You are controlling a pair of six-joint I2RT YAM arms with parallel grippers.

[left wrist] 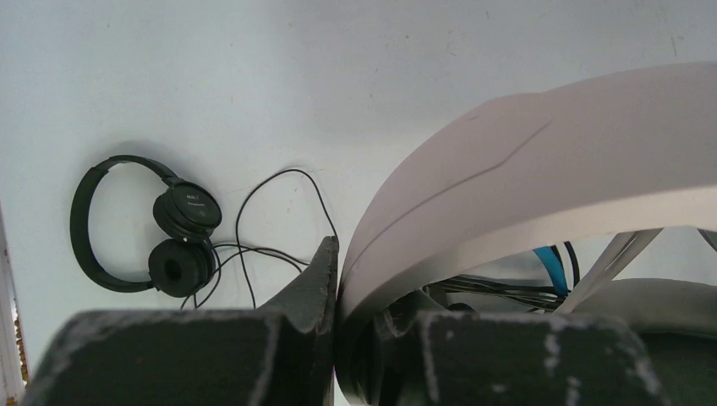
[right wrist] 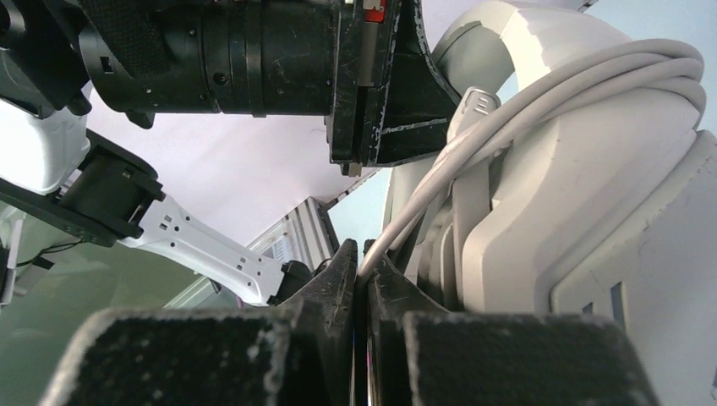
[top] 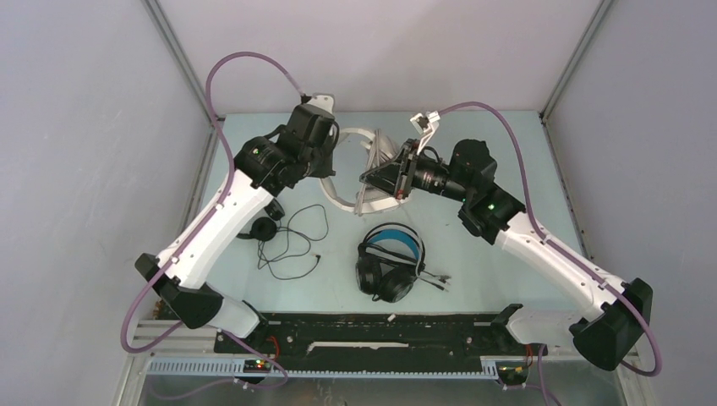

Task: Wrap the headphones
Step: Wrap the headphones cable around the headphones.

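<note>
Nearest, the bulky black pair (top: 389,264) and the thin black pair (left wrist: 144,227) lie on the surface (top: 490,271); farther back, the white headphones (right wrist: 592,211) are held, left gripper (left wrist: 336,254) clamped on their stiff headband (left wrist: 550,169), right gripper (right wrist: 362,254) pinching the limp, probably slippery cord (right wrist: 541,93)

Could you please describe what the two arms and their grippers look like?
The left arm and right arm have white links, black joints and bases, a green light and a looping purple cable each. The fingers are dark, flecked white.
</note>
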